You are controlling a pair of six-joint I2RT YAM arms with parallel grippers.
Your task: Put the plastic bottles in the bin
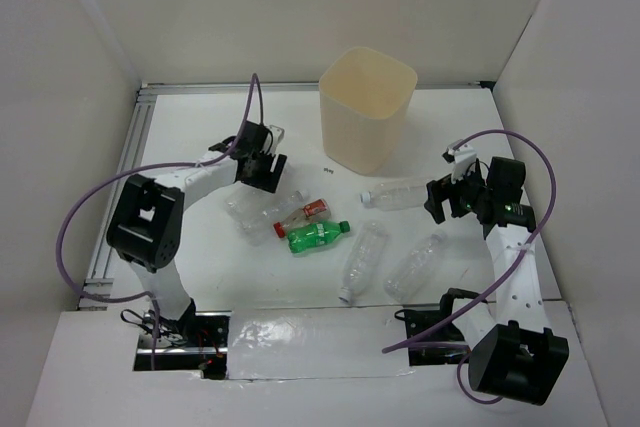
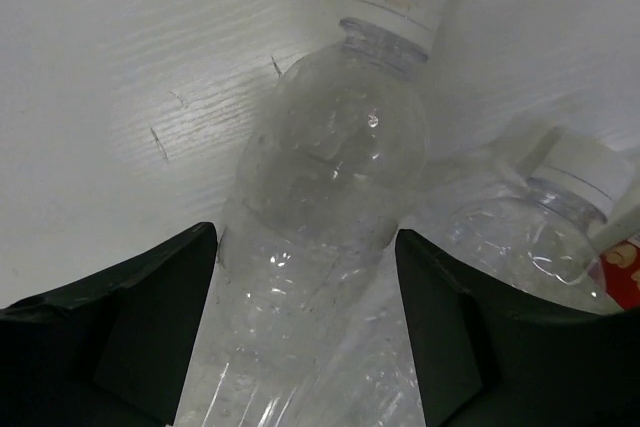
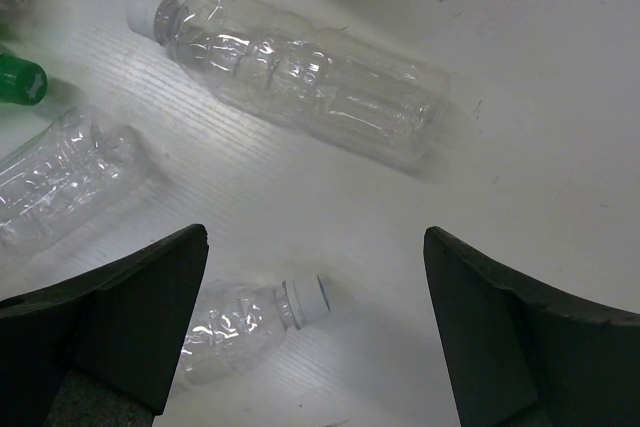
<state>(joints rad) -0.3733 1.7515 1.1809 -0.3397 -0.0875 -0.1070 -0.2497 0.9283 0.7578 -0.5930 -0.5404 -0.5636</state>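
Note:
The cream bin [image 1: 366, 107] stands at the back centre. Seven bottles lie on the table: two clear ones [image 1: 245, 209] [image 1: 272, 222], a small red-label one [image 1: 315, 209], a green one [image 1: 318, 236] and clear ones [image 1: 365, 260] [image 1: 418, 264] [image 1: 400, 193]. My left gripper [image 1: 265, 169] is open, its jaws on either side of a clear bottle [image 2: 330, 167] that fills the gap [image 2: 306, 287]. My right gripper [image 1: 437, 199] [image 3: 315, 287] is open and empty above the table, just right of a clear bottle [image 3: 300, 72].
In the left wrist view a second clear bottle [image 2: 530, 237] lies against the first, with a red label [image 2: 625, 267] at the edge. The right wrist view shows a crumpled clear bottle [image 3: 250, 317], another clear one [image 3: 60, 172] and the green cap [image 3: 20, 77]. White walls enclose the table.

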